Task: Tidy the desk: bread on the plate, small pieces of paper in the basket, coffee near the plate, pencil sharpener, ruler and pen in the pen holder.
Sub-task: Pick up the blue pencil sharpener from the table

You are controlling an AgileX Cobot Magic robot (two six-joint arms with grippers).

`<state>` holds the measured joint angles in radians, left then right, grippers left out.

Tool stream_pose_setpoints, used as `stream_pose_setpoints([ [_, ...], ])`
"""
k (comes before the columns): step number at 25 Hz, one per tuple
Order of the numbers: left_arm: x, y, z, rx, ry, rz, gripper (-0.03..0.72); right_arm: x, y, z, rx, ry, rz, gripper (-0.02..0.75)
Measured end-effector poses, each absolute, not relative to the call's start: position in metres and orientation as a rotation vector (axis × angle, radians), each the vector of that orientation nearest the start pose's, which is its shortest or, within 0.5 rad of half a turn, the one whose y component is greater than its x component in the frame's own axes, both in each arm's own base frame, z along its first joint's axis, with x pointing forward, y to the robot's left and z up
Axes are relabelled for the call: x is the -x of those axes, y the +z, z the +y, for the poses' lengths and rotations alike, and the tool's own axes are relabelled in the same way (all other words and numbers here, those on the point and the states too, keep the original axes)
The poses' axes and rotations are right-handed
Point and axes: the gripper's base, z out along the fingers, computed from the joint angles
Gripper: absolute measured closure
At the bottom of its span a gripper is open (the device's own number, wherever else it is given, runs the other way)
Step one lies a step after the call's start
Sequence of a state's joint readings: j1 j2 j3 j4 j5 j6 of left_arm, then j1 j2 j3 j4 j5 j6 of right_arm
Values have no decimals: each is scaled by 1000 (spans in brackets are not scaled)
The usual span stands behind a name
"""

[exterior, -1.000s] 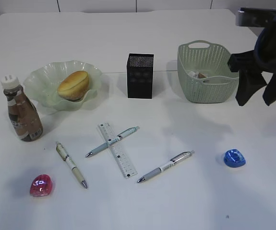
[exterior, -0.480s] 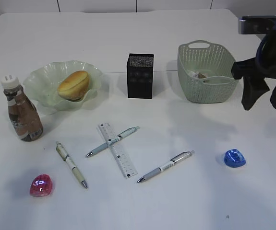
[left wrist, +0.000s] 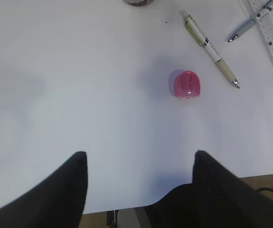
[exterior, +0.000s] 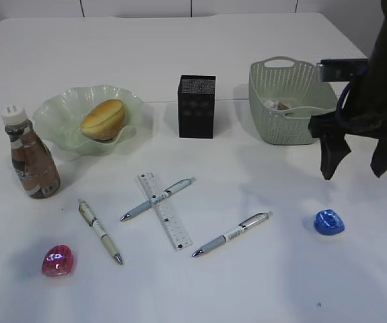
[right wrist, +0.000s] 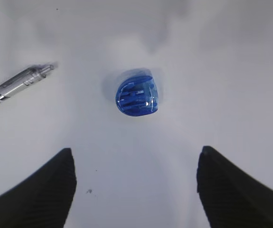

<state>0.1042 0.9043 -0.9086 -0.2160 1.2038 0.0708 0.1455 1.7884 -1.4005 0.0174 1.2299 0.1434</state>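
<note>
The bread [exterior: 103, 119] lies in the plate [exterior: 53, 111], and the coffee [exterior: 33, 165] stands at its left. The ruler [exterior: 165, 210] lies flat under one pen [exterior: 158, 198], with two more pens [exterior: 232, 233] beside them. A pink pencil sharpener [left wrist: 187, 84] lies ahead of my open, empty left gripper [left wrist: 140, 153]. My right gripper [right wrist: 136, 149] hangs open and empty above a blue pencil sharpener [right wrist: 137, 97], also seen in the exterior view [exterior: 329, 222]. The pen holder [exterior: 196, 106] stands mid-desk. The basket [exterior: 291, 101] holds paper scraps [exterior: 277, 104].
The desk's near edge [left wrist: 127, 206] runs just under my left gripper. One pen's tip [right wrist: 17, 85] lies left of the blue sharpener. My right arm [exterior: 381, 101] stands to the right of the basket.
My right gripper has come down and toward the front, from beside the basket to above the blue sharpener, and its jaws have spread wider. Nothing on the desk has moved.
</note>
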Motion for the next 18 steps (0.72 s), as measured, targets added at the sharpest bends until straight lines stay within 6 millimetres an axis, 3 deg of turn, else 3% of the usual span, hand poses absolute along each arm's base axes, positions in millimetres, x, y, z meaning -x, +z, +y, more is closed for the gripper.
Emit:
stream_pose_setpoints([
  [5,-145,334,-3,85,-238,2657,199,-352,224,53,-6,22,3160,120],
  [7,-144,334,-3,85,-238,2659,199,-352,224,53,-6,22,3160,120],
  [8,-144,334,-3,85,-238,2660,199,-356,210,54,-4,13,3197,150],
  [12,-144,334,-3,84,-239,2662,199,-359,194,54,3,1,3238,178],
  [18,-144,334,-3,86,-239,2662,199,-361,185,54,9,-3,3259,185],
])
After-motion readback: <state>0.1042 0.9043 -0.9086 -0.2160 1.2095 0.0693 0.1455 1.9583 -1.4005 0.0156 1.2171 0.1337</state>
